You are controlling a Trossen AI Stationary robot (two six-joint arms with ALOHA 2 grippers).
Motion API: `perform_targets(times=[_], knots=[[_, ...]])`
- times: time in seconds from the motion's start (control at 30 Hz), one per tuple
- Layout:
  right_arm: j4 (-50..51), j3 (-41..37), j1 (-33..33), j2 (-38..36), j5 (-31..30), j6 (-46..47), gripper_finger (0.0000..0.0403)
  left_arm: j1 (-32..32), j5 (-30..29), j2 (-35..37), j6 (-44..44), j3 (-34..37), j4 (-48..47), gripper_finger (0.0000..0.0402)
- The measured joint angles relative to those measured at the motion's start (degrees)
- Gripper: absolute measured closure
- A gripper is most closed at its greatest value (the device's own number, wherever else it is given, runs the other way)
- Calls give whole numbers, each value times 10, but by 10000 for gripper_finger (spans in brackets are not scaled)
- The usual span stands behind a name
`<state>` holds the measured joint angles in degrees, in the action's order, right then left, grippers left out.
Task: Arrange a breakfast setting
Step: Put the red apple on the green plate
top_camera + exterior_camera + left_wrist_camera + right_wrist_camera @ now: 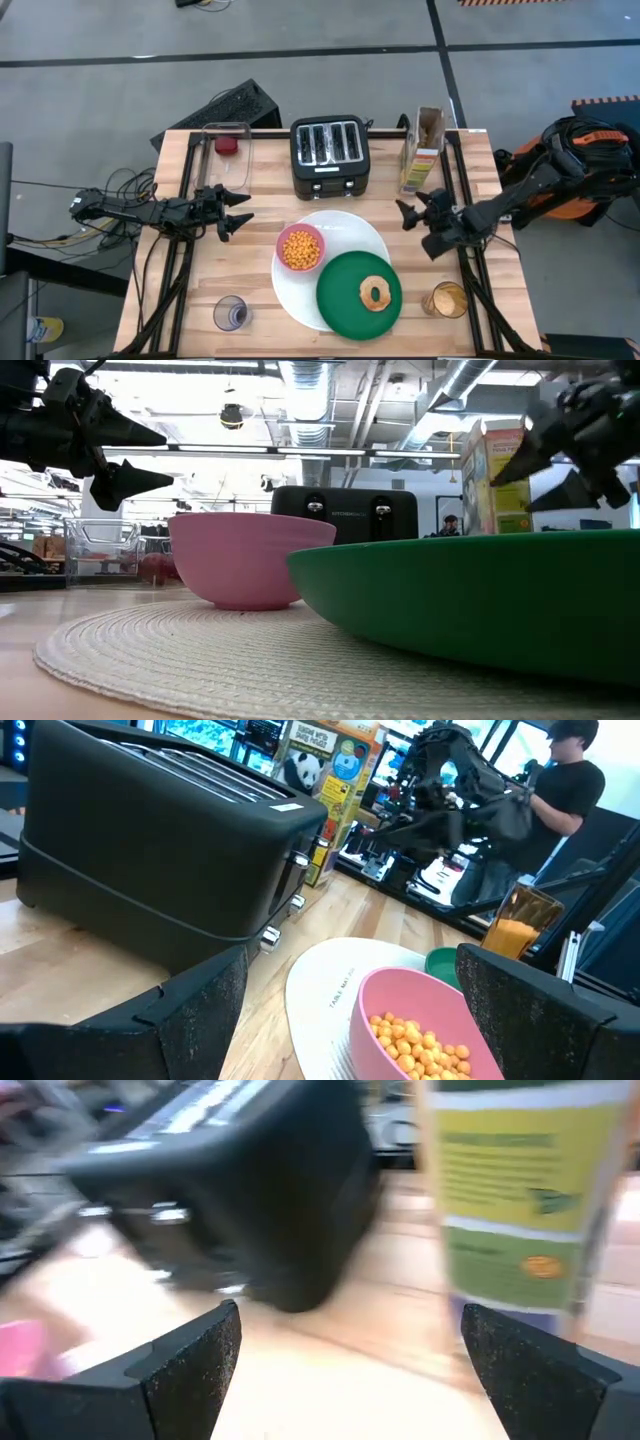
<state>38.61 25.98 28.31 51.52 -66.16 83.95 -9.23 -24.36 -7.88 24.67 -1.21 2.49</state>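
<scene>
Both end effectors — left (243, 212), right (415, 225) — hang released above the table, one on either side.

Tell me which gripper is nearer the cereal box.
Right. The right gripper hangs open just in front of the cereal box; the left gripper, also open, is across the table, past the toaster.

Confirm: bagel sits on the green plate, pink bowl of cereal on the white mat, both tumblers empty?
Not quite. The tumbler nearest the right gripper holds orange liquid; only the other tumbler looks empty, per the high view. Bagel on green plate and pink bowl on white mat are correct.
</scene>
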Motion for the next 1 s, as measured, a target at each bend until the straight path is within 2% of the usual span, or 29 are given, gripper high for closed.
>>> perform_targets(times=[0.17, 0.27, 0.33, 0.47, 0.6, 0.67, 0.73, 0.9, 1.0], knots=[[-112, 0, 53, -46, -21, -123, 5, 0, 0, 0, 0, 0, 0, 58], [-221, 0, 69, -77, -15, -277, 5, 0, 0, 0, 0, 0, 0, 58], [-307, 0, 69, -96, 14, -400, 5, 0, 0, 0, 0, 0, 0, 58], [-468, 0, 43, -126, 127, -648, 5, 0, 0, 0, 0, 0, 0, 58], [-583, 0, -12, -147, 312, -842, 5, 0, 0, 0, 0, 0, 0, 58], [-590, 0, -46, -158, 386, -880, 5, 0, 0, 0, 0, 0, 0, 58], [-567, 0, -83, -175, 429, -878, 5, 0, 0, 0, 0, 0, 0, 58], [-412, 0, -150, -245, 499, -806, 5, 0, 0, 0, 0, 0, 0, 58], [-380, 0, -161, -278, 528, -777, 5, 0, 0, 0, 0, 0, 0, 58]])
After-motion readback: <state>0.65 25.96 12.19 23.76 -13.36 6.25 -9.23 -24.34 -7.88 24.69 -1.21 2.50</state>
